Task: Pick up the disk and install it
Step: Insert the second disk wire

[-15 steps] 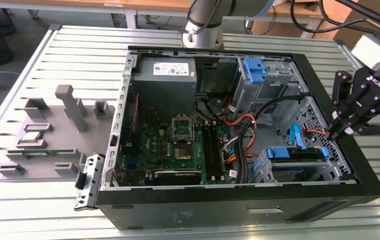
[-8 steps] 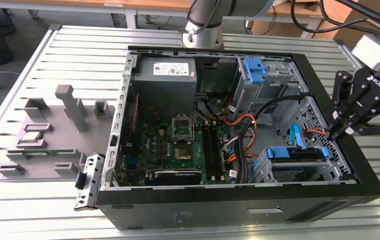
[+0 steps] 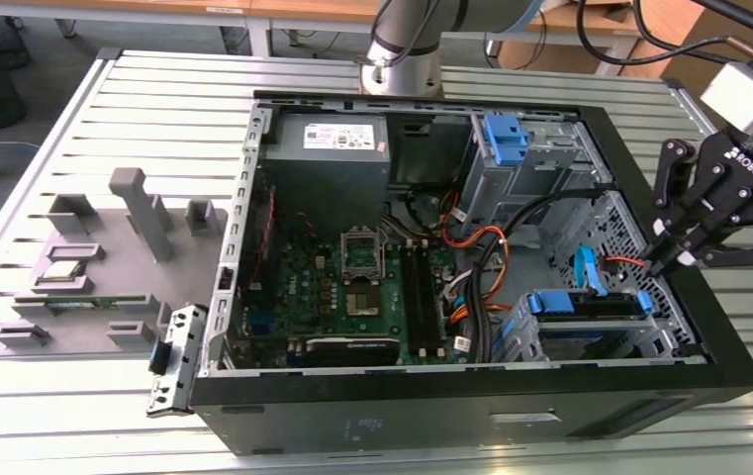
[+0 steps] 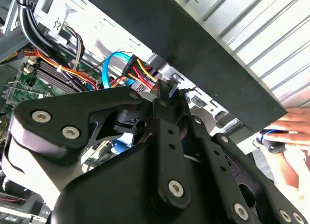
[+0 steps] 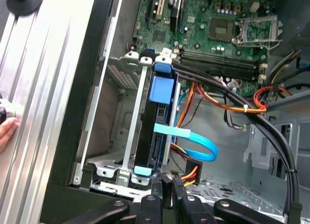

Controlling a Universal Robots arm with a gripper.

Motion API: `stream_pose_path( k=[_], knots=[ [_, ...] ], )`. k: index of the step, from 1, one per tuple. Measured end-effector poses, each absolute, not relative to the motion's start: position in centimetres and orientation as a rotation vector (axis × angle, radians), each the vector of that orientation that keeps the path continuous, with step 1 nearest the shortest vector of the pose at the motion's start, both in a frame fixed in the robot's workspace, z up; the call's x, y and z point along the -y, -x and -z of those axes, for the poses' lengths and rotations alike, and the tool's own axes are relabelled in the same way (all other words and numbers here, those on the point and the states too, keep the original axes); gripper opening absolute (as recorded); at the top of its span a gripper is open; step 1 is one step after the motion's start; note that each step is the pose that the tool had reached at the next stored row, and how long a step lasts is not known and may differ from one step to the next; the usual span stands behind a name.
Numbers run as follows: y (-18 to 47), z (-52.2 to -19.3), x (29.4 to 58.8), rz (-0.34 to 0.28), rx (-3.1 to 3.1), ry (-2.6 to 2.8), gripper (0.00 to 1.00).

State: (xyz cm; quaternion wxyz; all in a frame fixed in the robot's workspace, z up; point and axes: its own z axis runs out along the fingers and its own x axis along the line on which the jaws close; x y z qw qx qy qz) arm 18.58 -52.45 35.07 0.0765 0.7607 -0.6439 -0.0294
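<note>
The disk sits already seated in the drive cage of the open computer case; in the first wrist view it shows edge-on just left of frame centre, a dark slab with a blue plastic rail tab at its upper end and a pale blue one at its lower end. In the exterior view the same disk lies in the lower right of the frame, its blue rail facing up inside the metal cage. A light blue flat data cable runs from the disk's side toward the lower middle of the first wrist view, and beside it a bundle of red, yellow and black power wires ends in a black plug.

The gripper hangs at the right edge of the exterior view, over the case's right wall, its fingers slightly open with nothing between them and their tips pointing down near the cables. In the first wrist view the gripper shows at the bottom centre, fingertips slightly apart just beside the power plug.

The motherboard fills the case floor at frame centre in the exterior view, with the grey power supply above it. A person's hand rests at the right edge of the second wrist view, outside the case
</note>
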Motion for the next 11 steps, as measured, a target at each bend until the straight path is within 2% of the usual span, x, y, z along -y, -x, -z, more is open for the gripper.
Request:
stream_pose_path(
  k=[11],
  knots=[
    [-18.58, -35.07, 52.45, 0.089, 1.930, -2.280, 0.23]
  ],
)
